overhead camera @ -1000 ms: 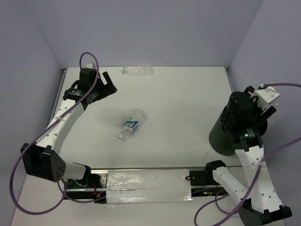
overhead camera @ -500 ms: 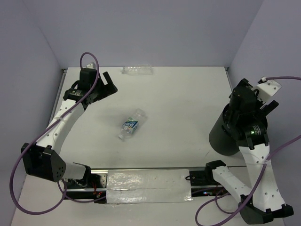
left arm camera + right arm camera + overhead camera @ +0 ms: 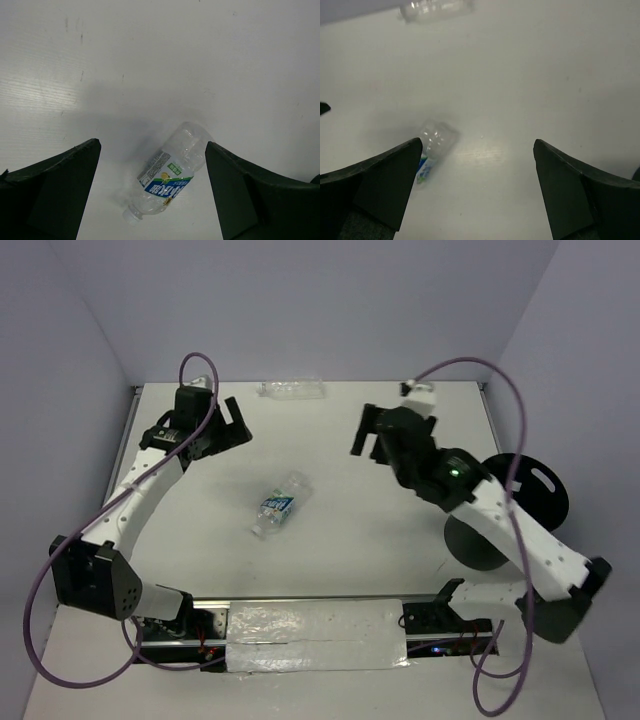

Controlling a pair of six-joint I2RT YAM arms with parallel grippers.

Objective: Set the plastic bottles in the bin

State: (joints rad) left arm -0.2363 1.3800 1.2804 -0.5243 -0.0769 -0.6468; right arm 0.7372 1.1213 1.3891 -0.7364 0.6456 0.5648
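A clear bottle with a blue-and-white label [image 3: 280, 505] lies on its side mid-table; it also shows in the left wrist view [image 3: 170, 180] and, blurred, in the right wrist view [image 3: 432, 147]. A second clear bottle [image 3: 292, 389] lies at the table's back edge and shows in the right wrist view [image 3: 437, 9]. Only these two bottles show. The black bin [image 3: 535, 495] stands at the right, partly behind the right arm. My left gripper [image 3: 238, 420] is open and empty, up and left of the labelled bottle [image 3: 152, 147]. My right gripper [image 3: 362, 432] is open and empty, right of that bottle [image 3: 477, 145].
Purple-grey walls close the table at the back and both sides. A strip of clear tape [image 3: 315, 635] covers the rail at the near edge between the arm bases. Purple cables [image 3: 470, 365] loop above both arms.
My right arm has swung from over the bin at the right to the middle-back of the table, gripper open. The left arm has barely moved. The bottles have not moved.
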